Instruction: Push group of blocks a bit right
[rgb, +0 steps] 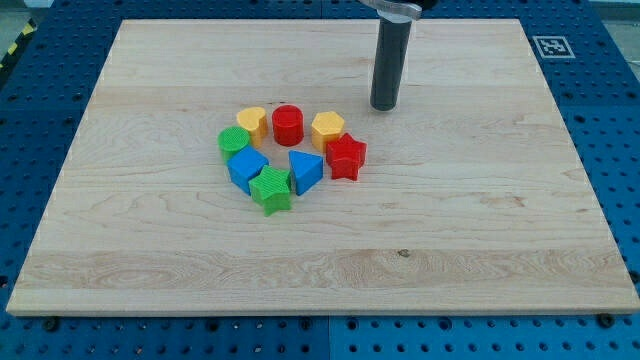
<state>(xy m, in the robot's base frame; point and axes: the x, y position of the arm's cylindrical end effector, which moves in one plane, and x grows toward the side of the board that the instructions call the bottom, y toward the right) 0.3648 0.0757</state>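
Observation:
A tight group of blocks sits left of the board's middle. At its top are a yellow heart (251, 121), a red cylinder (288, 124) and a yellow hexagon (327, 130). Below are a green round block (234, 141), a blue cube (247, 168), a green star (271, 190), a blue triangle (304, 171) and a red star (346, 156). My tip (384, 106) is on the board up and to the right of the group, apart from the yellow hexagon.
The wooden board (480, 230) lies on a blue perforated table (610, 150). A black and white marker (551, 46) is beside the board's top right corner.

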